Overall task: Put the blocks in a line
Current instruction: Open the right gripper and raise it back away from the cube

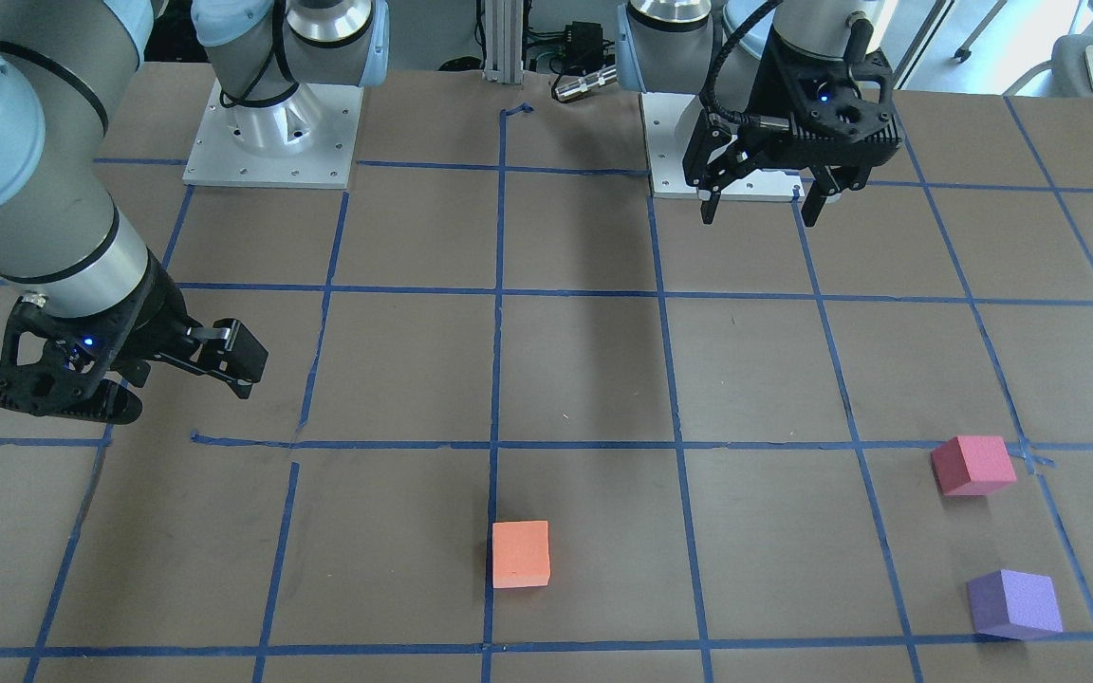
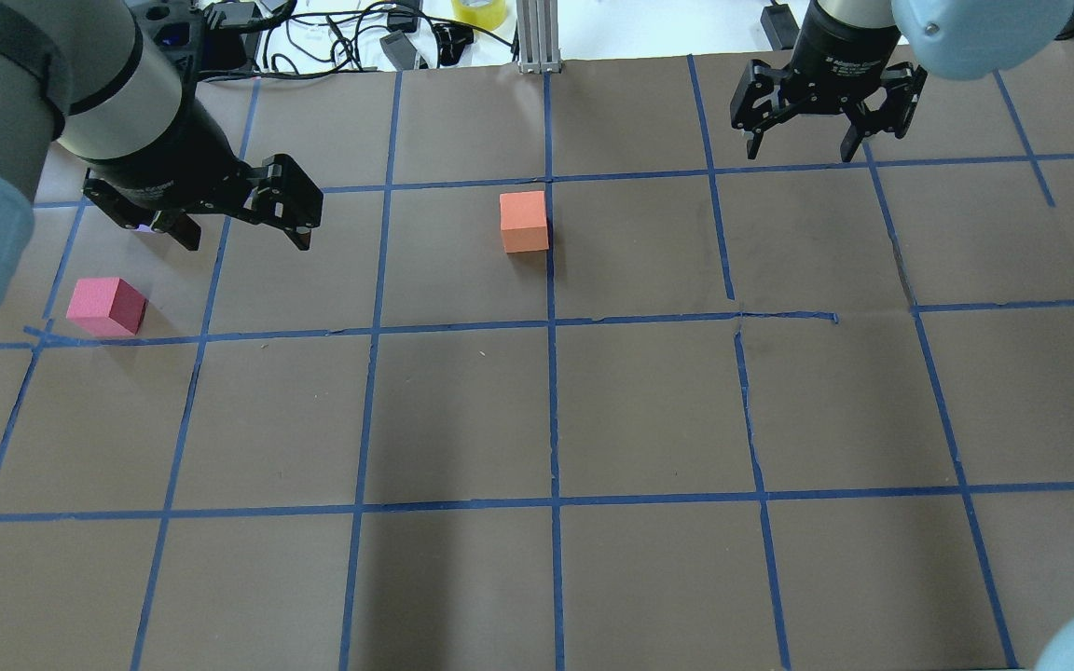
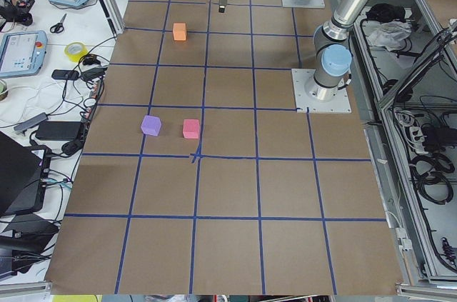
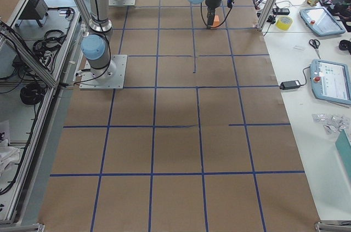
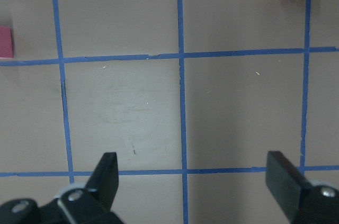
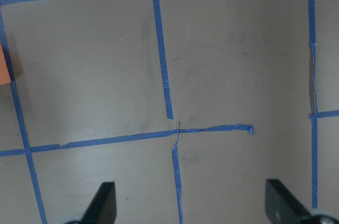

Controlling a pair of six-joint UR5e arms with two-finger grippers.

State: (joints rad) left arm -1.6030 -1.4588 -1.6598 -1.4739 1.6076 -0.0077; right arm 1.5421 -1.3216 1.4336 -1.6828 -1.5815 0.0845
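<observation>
Roughly midway — orange block [image 2: 524, 221] between left gripper [image 2: 243, 238] and right gripper [image 2: 798, 149] — both wide open.

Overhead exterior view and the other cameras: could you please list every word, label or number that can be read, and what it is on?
No text can be read anywhere.
White print on the body of the right gripper: too small and blurred to read.
Handheld control screen: too small to read.
Orange block, pinkish-red block, purple block: no markings visible.

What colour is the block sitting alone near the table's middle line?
Orange; the block shows best in the overhead view.
</observation>
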